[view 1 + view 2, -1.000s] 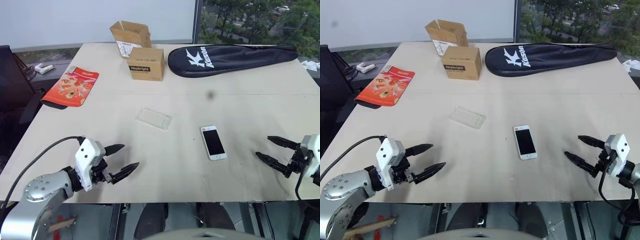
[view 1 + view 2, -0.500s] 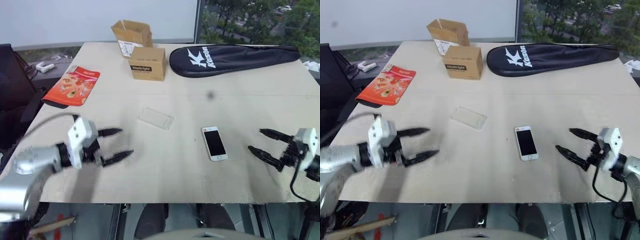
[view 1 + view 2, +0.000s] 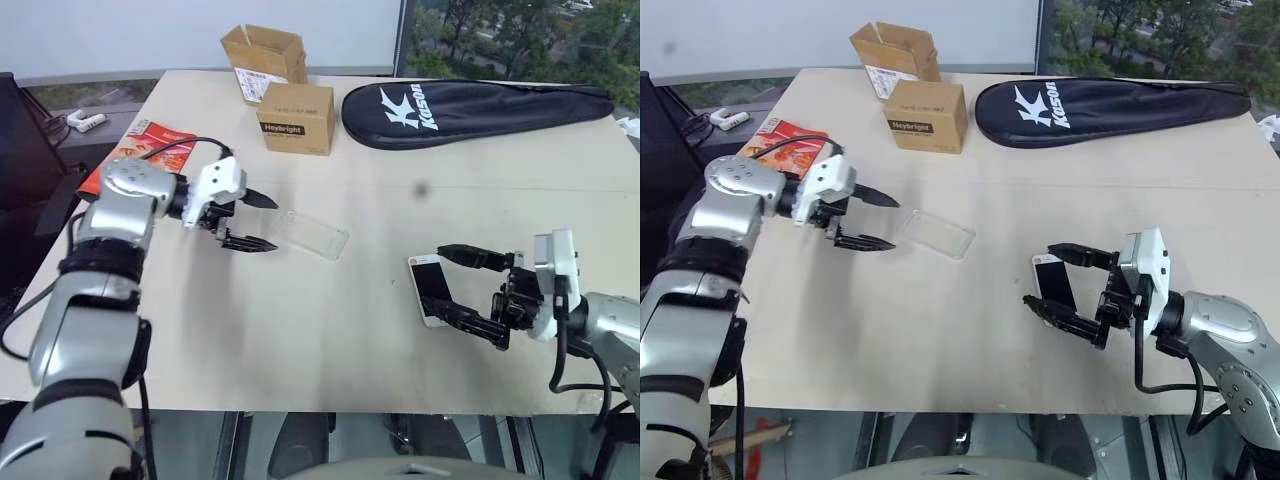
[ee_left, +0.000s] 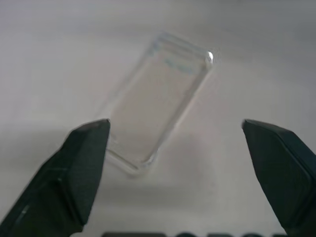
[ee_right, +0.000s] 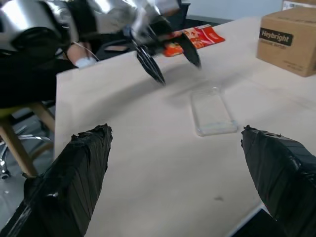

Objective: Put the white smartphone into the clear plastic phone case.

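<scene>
Left wrist view: clear plastic phone case [image 4: 157, 98] lies empty.

- You have the white smartphone [image 3: 428, 286] lying flat, screen up, on the table [image 3: 330, 330], on the near side of the black racket bag and well apart from it. Its black screen sits in a white bezel with rounded corners.
- You'll find the clear plastic phone case [image 3: 311, 235] lying flat too, nearly colourless with glinting edges and rounded corners. It rests on the near side of the brown Heybright box, apart from it.
</scene>
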Action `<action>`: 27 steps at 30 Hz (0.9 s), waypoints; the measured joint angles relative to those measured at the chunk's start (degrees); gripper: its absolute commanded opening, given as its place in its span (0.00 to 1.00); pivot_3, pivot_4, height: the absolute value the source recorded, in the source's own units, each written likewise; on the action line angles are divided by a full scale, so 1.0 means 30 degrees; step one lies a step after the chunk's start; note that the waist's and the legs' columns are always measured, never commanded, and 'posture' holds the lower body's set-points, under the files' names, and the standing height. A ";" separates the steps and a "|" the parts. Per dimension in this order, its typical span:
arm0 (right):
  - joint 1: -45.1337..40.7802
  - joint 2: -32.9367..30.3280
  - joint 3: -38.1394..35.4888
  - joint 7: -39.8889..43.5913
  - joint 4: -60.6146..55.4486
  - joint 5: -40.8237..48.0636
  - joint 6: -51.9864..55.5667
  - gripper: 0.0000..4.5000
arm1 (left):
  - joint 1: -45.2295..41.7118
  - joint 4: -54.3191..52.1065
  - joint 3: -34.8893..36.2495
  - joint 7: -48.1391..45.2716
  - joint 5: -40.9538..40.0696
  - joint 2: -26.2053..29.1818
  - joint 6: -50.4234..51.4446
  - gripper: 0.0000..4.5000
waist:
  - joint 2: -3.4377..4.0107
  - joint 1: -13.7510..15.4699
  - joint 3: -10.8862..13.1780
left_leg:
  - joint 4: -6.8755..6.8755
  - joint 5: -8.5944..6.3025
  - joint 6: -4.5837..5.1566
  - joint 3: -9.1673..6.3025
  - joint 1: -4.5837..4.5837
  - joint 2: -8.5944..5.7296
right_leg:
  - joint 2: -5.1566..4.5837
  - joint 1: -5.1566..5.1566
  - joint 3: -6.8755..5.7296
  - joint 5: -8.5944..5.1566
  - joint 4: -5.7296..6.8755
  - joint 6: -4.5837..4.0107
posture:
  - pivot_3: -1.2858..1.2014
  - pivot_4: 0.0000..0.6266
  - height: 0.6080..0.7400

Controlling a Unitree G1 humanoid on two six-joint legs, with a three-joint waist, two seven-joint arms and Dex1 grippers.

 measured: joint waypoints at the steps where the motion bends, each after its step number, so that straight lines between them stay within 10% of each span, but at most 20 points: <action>1: 0.0047 0.0000 0.0001 -0.0117 -0.0095 0.0030 0.0077 1.00 | -0.0220 0.0423 -0.0112 -0.0024 0.0104 -0.0144 -0.0301 0.99 | -0.0005 -0.0048 0.0003 | 0.0001 -0.0002 0.0004 -0.0002 -0.0001 0.0001 | 0.0000 0.0003 0.0000 0.0000 0.0000 0.0001 | 0.52 0.24 1.00; 7: 0.1259 -0.0410 -0.0877 -0.1229 -0.1031 0.0411 0.0457 1.00 | -0.2442 0.4764 -0.1123 -0.0127 0.2303 -0.2072 -0.3050 0.99 | -0.0012 -0.0105 0.0006 | 0.0042 -0.0005 0.0010 -0.0017 0.0020 0.0000 | 0.0001 0.0030 -0.0006 0.0000 0.0030 0.0003 | 0.52 0.24 1.00; 16: 0.1033 -0.0907 -0.1188 -0.2030 -0.1419 0.1321 0.1098 1.00 | -0.3217 0.6413 -0.2230 -0.0143 0.3946 -0.2540 -0.2937 0.03 | -0.0025 -0.0093 0.0013 | 0.0071 -0.0004 0.0012 -0.0043 0.0037 -0.0001 | 0.0005 0.0031 -0.0017 -0.0001 0.0123 0.0003 | 0.52 0.24 1.00; 27: 0.0785 -0.1250 -0.1521 -0.2317 -0.1417 0.1914 0.1189 1.00 | -0.3206 0.6488 -0.1003 0.0249 0.5304 -0.2594 -0.2822 0.01 | -0.0026 -0.0086 0.0014 | 0.0079 -0.0004 0.0012 -0.0054 0.0045 -0.0001 | 0.0004 0.0030 -0.0027 -0.0001 0.0169 0.0003 | 0.52 0.24 1.00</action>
